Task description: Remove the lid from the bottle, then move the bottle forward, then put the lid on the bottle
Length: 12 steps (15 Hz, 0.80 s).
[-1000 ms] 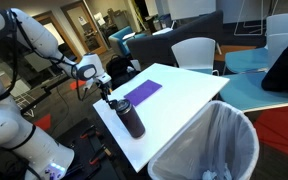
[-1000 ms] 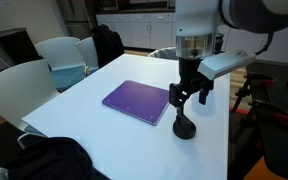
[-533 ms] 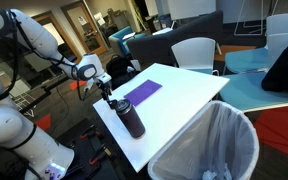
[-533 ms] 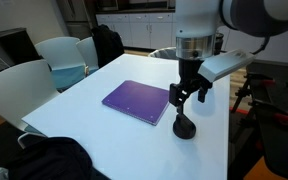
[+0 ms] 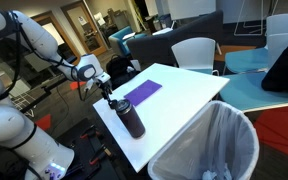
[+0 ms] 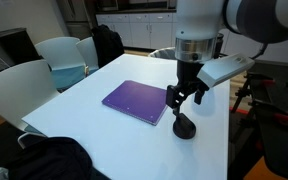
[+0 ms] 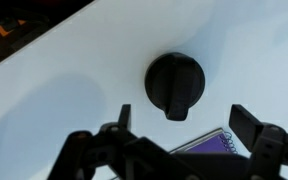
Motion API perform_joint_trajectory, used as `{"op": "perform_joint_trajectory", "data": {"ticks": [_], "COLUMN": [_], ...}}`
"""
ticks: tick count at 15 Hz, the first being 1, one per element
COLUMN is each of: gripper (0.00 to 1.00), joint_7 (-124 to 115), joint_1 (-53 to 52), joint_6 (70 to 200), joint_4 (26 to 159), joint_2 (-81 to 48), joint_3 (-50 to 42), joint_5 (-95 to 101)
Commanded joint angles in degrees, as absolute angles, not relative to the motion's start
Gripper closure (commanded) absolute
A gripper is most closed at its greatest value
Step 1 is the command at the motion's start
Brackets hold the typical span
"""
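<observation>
Light: you have even, bright indoor light from above; the white table [image 6: 74, 112] shows mild glare. Shadows: soft, faint beside the lid [image 7: 174, 85] in your wrist view. Focus: wrist view soft, gripper [image 7: 182, 120] silhouetted and blurred; exterior views coarse.

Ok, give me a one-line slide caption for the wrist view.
Wrist view: open gripper poised above the black lid on the white table, with a purple sheet beside it.

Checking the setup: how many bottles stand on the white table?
1. The bottle stands beside the purple sheet, near the table's edge. Both exterior views show the tabletop; none seems hidden.
</observation>
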<state>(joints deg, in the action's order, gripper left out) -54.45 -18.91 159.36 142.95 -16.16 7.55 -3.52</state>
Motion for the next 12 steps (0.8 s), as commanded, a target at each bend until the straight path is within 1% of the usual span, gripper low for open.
{"op": "perform_joint_trajectory", "data": {"ticks": [1, 12], "gripper": [0.00, 0.00], "joint_7": [-56.3, -59.2], "joint_1": [-20.6, -24.9], "joint_6": [160.7, 159.7], "joint_4": [141.8, 136.0], "joint_2": [-17.9, -24.3], "joint_3": [6.3, 3.2], "joint_5": [-2.5, -0.6]}}
